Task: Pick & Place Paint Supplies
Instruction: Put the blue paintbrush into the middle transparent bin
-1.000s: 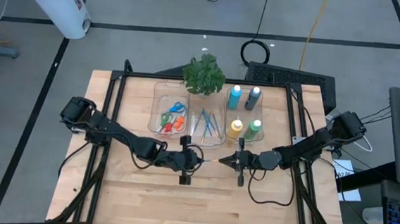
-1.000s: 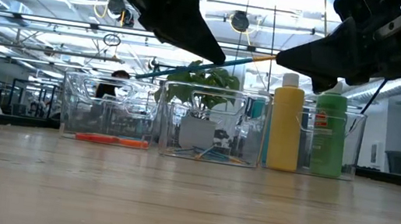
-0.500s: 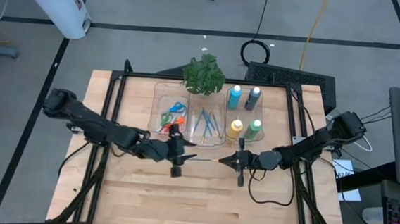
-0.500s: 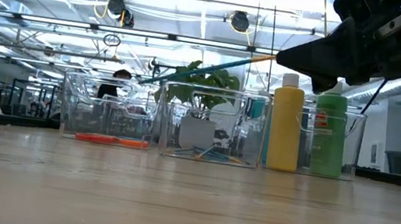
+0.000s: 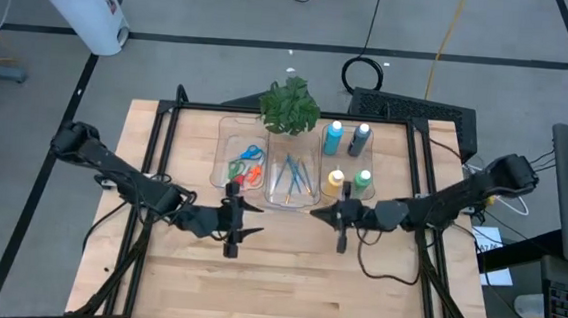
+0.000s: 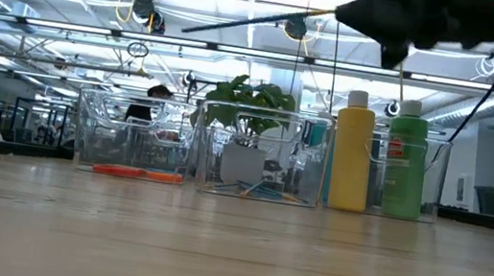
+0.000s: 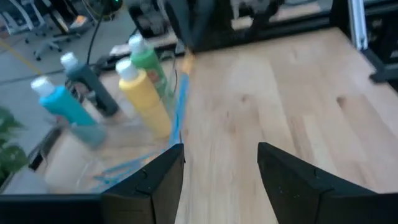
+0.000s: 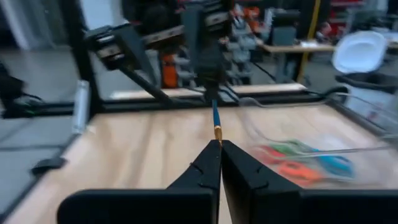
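My right gripper [image 5: 314, 212] hangs above the table in front of the bins, shut on a thin blue brush [image 6: 254, 21]. The brush sticks out toward the table's left. My left gripper [image 5: 247, 220] is to the left of it, open, with nothing between its fingers [image 7: 221, 168]. In the left wrist view the brush [image 7: 179, 109] runs toward me from the right gripper. Yellow [image 5: 335, 182], green [image 5: 363, 181], light blue [image 5: 334, 134] and dark blue [image 5: 361, 137] bottles stand in the right bin. Scissors [image 5: 244, 166] lie in the left bin, more brushes [image 5: 294, 176] in the middle one. My right gripper pinches the brush between its two fingertips at the end with the orange-gold band [image 8: 217, 132]. The fingers come level from the table's right and lie in line with the brush. It juts out past them toward the left, nearly level and lifted clear of the table.
Three clear bins [image 5: 265, 200] stand side by side at the table's far middle, with a leafy plant [image 5: 290, 104] behind them. Bare wood [image 5: 276, 279] stretches from the bins to the near edge. Black frame rails [image 5: 159, 160] run along both sides.
My left gripper has opened and let go of the brush, then drawn back toward the table's left edge and risen. My right gripper, still shut on the brush, has lifted it higher and a little toward the bins.
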You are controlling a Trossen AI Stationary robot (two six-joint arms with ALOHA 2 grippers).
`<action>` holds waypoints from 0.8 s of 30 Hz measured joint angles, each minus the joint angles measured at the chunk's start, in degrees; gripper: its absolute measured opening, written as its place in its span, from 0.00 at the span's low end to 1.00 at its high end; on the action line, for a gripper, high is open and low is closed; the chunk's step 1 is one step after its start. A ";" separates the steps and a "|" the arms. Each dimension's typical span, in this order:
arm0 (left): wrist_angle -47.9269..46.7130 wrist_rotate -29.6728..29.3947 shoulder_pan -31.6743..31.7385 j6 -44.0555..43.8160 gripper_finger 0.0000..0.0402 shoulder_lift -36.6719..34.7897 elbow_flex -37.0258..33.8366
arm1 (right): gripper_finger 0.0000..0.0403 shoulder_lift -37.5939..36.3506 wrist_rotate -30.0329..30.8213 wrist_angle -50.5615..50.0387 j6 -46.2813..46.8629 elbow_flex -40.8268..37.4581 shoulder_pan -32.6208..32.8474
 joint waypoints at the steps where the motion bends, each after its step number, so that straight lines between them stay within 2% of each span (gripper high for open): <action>1: -0.31 -0.12 0.20 -0.52 0.53 -0.64 -0.98 | 0.00 -1.05 0.00 -4.14 -0.02 1.64 -0.82; 7: 1.52 -0.66 2.55 -4.88 0.53 -5.02 -6.98 | 0.00 -4.65 0.04 -31.86 -3.50 15.23 -5.86; 11: 10.37 -0.39 2.99 -2.01 0.53 -10.58 -12.80 | 0.00 -4.59 0.11 -47.25 -6.92 24.44 -10.04; 15: 21.30 0.77 4.28 1.02 0.53 -17.02 -20.34 | 0.00 -3.50 0.17 -57.82 -9.21 31.18 -15.33; 20: 26.22 0.70 6.51 1.24 0.53 -24.75 -27.30 | 0.00 -2.87 0.10 -62.22 -10.39 33.02 -20.35; 24: 26.12 0.80 7.65 1.12 0.53 -30.58 -31.53 | 0.00 -2.82 -0.01 -64.36 -10.43 32.94 -21.99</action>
